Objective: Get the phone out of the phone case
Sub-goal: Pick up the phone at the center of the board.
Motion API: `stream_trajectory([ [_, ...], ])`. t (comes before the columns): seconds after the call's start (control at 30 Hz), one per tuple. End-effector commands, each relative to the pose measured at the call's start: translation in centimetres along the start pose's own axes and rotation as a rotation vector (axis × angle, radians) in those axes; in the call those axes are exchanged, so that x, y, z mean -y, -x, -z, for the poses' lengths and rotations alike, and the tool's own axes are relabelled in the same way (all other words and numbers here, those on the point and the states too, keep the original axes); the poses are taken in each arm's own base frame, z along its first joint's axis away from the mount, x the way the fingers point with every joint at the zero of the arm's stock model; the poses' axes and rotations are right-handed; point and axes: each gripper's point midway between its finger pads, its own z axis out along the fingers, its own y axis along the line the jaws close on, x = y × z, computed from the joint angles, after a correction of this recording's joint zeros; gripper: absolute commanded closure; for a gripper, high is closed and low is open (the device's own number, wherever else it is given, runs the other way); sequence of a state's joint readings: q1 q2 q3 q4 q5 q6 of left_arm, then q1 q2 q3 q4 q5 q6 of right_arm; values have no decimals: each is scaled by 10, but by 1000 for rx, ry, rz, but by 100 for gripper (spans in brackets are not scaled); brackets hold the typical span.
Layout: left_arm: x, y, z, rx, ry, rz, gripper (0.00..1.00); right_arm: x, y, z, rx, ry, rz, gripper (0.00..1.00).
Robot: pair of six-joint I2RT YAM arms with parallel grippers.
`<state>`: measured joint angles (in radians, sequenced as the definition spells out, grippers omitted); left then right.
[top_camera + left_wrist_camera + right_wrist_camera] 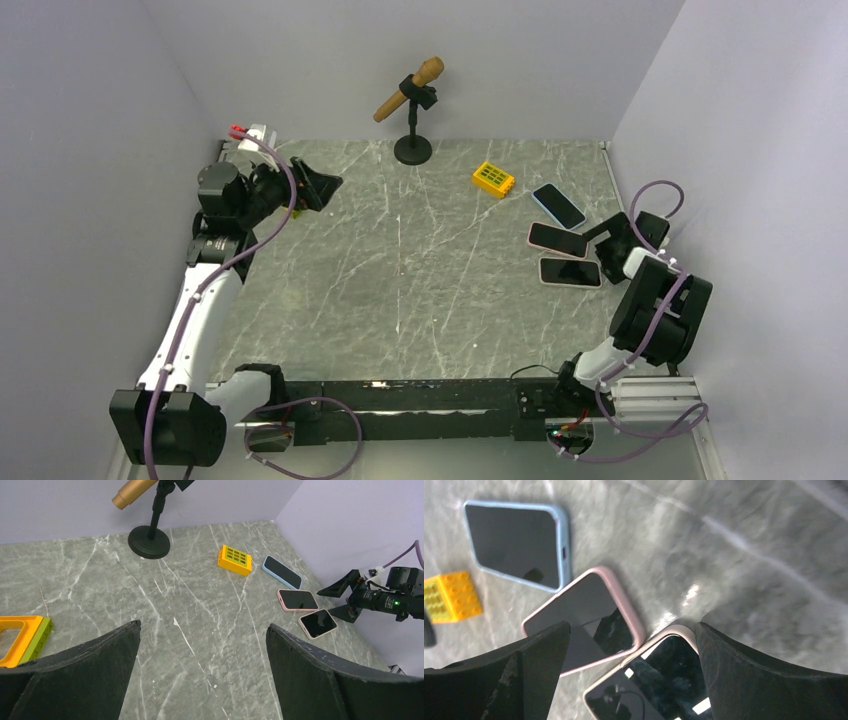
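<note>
We see the right gripper (628, 232) wide open and empty close by the near pink-cased phone (570, 272) on the right, while the left gripper (312, 190), equally open and empty, is far left.

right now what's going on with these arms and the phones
Nothing is held yet. Three phones lie screen up on the right side of the table, all in their cases: a blue-cased phone, a far pink-cased phone and a near pink-cased phone. The right gripper is open and poised over the two pink ones. The left gripper is open too, at the far left, well away from the phones.
</note>
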<state>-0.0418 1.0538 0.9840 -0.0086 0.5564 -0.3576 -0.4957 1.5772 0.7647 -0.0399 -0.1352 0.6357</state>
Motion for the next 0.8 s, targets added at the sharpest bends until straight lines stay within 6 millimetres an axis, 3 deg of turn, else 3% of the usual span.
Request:
stream_trajectory([
  [0.0,19,18,-6,41,-45,-39,1,-17,-73,14,-274,151,11,0],
  [0.17,16,11,-17,-7,140,-7,1,-28,-133,58,-347,206,118,0],
  [0.3,18,31,-25,-8,169,47,1,-43,-176,94,-392,315,144,0],
  [0.37,19,33,-29,-16,151,11,1,-48,-187,107,-402,364,162,0],
  [0.43,16,26,-31,-23,137,-50,1,-53,-187,115,-397,412,219,0],
  [0.57,12,10,-29,-51,97,-62,1,-52,-160,111,-313,328,359,0],
  [0.67,25,8,-31,-65,14,-53,1,-68,-144,105,-282,335,431,0],
  [0.77,29,3,-34,-67,-39,-34,1,-88,-147,96,-336,372,491,0],
])
